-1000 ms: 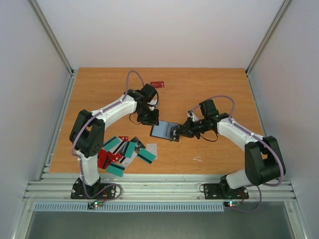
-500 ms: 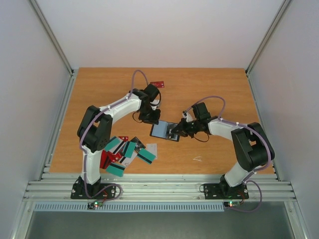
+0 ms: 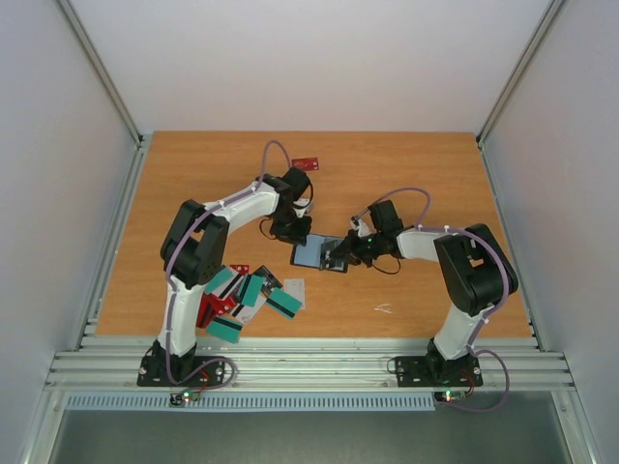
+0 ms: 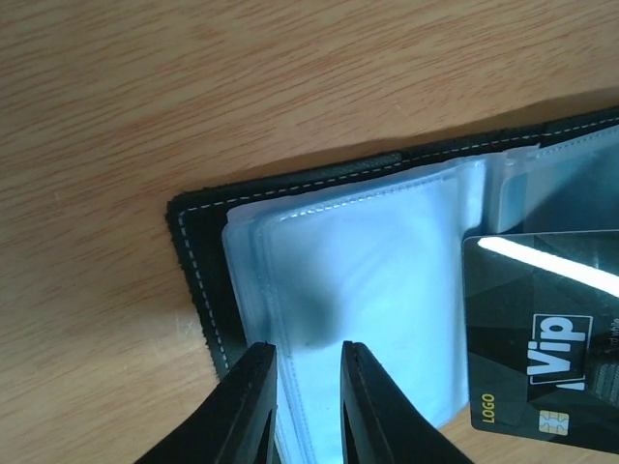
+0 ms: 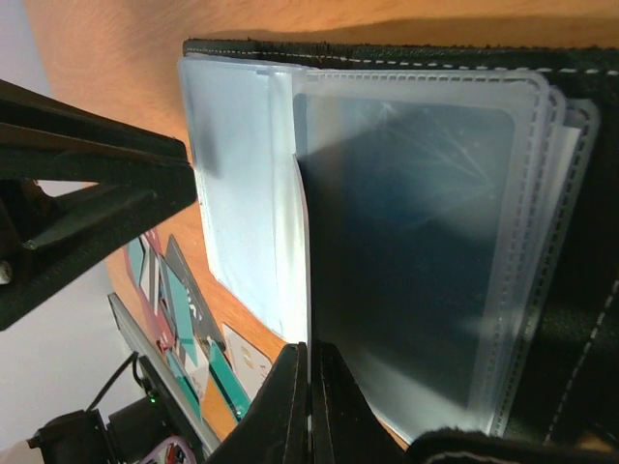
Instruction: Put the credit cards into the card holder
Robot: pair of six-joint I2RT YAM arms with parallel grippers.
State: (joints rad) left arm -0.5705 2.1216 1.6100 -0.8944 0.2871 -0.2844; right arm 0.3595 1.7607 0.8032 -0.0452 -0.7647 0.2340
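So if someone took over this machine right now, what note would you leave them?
Left gripper: jaws slightly apart, tips at the clear sleeves of the open card holder.
Right gripper: shut, apparently pinching the black Vip card over the holder's right side.
Done: holder lies open; whether that card is in a pocket, I cannot tell.
Left: seat it, then load the pile of credit cards at the near left and the lone red card farther back.

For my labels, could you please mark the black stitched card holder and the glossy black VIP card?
Black stitched card holder [image 4: 198,271]: left wrist view, cover edge.
Glossy black VIP card [image 4: 542,319]: left wrist view, printed face.
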